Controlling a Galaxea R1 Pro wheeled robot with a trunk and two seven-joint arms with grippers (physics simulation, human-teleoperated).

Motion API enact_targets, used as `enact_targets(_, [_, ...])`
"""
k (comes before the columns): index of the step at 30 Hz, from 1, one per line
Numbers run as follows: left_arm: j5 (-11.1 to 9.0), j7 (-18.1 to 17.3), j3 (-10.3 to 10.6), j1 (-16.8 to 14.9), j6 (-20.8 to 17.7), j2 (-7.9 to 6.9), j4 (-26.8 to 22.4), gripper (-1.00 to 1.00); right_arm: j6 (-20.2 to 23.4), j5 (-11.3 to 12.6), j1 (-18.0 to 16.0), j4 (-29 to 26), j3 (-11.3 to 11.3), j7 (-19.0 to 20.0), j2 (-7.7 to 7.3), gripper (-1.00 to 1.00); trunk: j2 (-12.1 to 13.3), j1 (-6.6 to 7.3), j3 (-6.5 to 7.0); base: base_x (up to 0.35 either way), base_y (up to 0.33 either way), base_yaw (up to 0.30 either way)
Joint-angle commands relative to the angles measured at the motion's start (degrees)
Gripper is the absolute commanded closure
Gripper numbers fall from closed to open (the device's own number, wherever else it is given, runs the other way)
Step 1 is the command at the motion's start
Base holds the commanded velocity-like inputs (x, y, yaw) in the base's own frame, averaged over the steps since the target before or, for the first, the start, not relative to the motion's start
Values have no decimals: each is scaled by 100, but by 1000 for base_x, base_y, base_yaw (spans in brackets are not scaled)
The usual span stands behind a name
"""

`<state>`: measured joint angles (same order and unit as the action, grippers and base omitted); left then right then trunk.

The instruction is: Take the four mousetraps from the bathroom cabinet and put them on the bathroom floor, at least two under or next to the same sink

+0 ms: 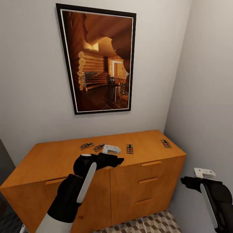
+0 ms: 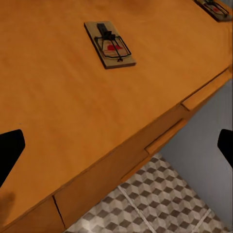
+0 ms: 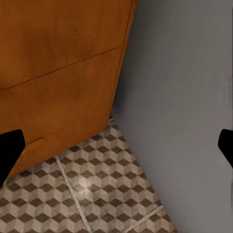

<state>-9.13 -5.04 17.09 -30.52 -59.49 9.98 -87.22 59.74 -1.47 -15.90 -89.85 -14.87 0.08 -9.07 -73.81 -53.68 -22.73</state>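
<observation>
Left gripper [image 1: 111, 153] hangs over the front part of the cabinet [image 1: 58, 158] top in the head view, its jaws spread apart and holding nothing. All four mousetraps lie flat on that top: two together [image 1: 86, 146] [image 1: 99, 148] just beyond and left of it, one [image 1: 129, 148] just to its right, one [image 1: 166, 143] off by the far right corner. Right gripper [image 1: 204, 172] waits low beside the cabinet's right side, also released and empty.

Seen from the left wrist, one mousetrap [image 2: 109, 44] lies ahead between the spread fingers, its long axis slanting somewhat across the approach. I'd judge the left arm far nearer.

From the right wrist, patterned bathroom floor [image 3: 97, 194] lies below, jaws wide.
</observation>
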Motion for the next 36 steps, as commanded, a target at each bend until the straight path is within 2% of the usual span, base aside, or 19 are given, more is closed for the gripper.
enact_targets(1, [-49, -9, -4, -63, -26, 2, -2, -100, 26, -11, -81, -5, -4, 1, -12, -100, -4, 0, -7, 0, 0, 0])
enact_targets(5, [-129, -13, -4, -224, -27, 2, 2, -100, 26, -11, -323, -6, -17, 1, -49, -100, -4, 0, -7, 0, 0, 0])
enact_targets(11, [-185, -12, -8, -434, -27, 2, 14, -100, 26, -13, -900, -2, -29, -9, -129, -100, -4, 0, -7, 0, 0, 0])
enact_targets(20, [-158, -2, -39, -531, -29, -24, 38, -100, 26, -14, -1886, 5, -17, -3, -148, -100, -4, 0, -7, 0, 0, 0])
enact_targets(22, [-155, -1, -40, -536, -31, -34, 38, -100, 26, -13, -1984, 6, -10, -2, -144, -100, -4, 0, -7, 0, 0, 0])
enact_targets(30, [-135, -9, -53, -549, -23, -200, 57, -100, 26, -3, -2588, 35, 50, -14, -109, -100, -4, 0, -7, 0, 0, 0])
enact_targets(32, [-133, -12, -54, -550, -22, -240, 60, -100, 26, 1, -2695, 47, 113, -17, -102, -100, -4, 0, -7, 0, 0, 0])
enact_targets(33, [-136, -16, -55, -551, -19, -327, 73, -100, 26, 0, -2740, 58, 161, -20, -99, -100, -4, 0, -7, 0, 0, 0])
enact_targets(34, [-136, -16, -55, -551, -19, -327, 73, -100, 26, 0, -2740, 58, 161, -20, -99, -100, -4, 0, -7, 0, 0, 0])
enact_targets(36, [-148, -19, -54, -551, -16, -421, 108, -100, 26, 2, -2809, 89, 291, -32, -89, -100, -4, 0, -7, 0, 0, 0])
